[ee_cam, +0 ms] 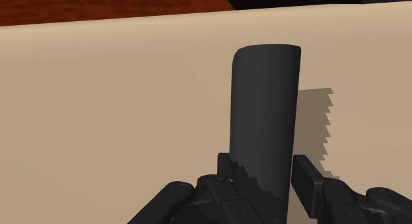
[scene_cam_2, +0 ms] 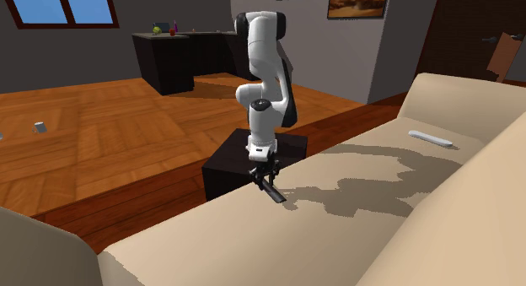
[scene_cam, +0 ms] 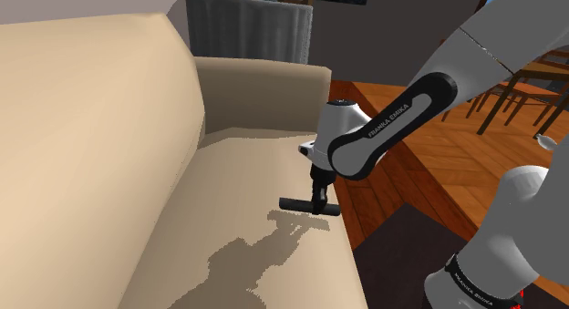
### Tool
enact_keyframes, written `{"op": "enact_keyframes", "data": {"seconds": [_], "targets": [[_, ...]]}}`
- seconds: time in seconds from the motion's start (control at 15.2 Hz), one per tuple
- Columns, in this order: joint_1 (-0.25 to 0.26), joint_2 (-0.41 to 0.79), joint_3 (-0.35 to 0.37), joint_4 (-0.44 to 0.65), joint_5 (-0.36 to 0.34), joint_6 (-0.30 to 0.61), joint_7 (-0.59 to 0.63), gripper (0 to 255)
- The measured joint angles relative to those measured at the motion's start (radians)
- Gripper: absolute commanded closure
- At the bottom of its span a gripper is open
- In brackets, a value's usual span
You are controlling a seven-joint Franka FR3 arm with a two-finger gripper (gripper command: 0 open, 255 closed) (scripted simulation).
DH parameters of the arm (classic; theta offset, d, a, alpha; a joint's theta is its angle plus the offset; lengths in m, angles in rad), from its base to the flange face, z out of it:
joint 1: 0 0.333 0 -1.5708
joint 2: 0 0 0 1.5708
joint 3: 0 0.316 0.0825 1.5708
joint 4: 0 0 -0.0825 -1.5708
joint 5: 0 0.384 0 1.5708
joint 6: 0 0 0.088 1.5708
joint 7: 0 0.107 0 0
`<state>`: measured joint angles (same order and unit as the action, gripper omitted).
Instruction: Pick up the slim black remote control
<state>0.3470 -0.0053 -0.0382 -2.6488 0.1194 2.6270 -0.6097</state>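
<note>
A slim black remote control [scene_cam: 294, 203] lies level in my gripper [scene_cam: 320, 200], just above the beige sofa seat [scene_cam: 246, 180] near its front edge. Its shadow falls on the cushion a little below it. In the wrist view the remote [ee_cam: 264, 104] runs straight out from between the two black fingers [ee_cam: 305, 175], which clasp its near end; my gripper [ee_cam: 267, 173] is shut on it. From the second exterior view the remote [scene_cam_2: 271, 190] hangs under the gripper [scene_cam_2: 263, 176] over the sofa's edge.
The sofa's tall backrest [scene_cam: 82, 134] and armrest [scene_cam: 264, 93] bound the seat. A slim white object [scene_cam_2: 432, 138] lies farther along the sofa. The dark stand [scene_cam_2: 240, 162] sits on wooden floor [scene_cam_2: 110, 132], with chairs [scene_cam: 511, 93] and a dark counter [scene_cam_2: 169, 61] beyond.
</note>
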Motion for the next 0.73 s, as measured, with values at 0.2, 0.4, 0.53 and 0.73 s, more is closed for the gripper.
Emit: {"op": "enact_keyframes", "data": {"seconds": [0.2, 0.4, 0.53, 0.73], "targets": [[0.000, 0.001, 0.000, 0.001, 0.000, -0.002, 0.001, 255], [0.000, 0.000, 0.000, 0.001, 0.000, -0.001, 0.001, 255], [0.001, -0.019, 0.000, -0.002, -0.005, -0.021, 0.005, 255], [0.000, -0.059, 0.001, 0.003, -0.016, -0.066, 0.016, 255]]}}
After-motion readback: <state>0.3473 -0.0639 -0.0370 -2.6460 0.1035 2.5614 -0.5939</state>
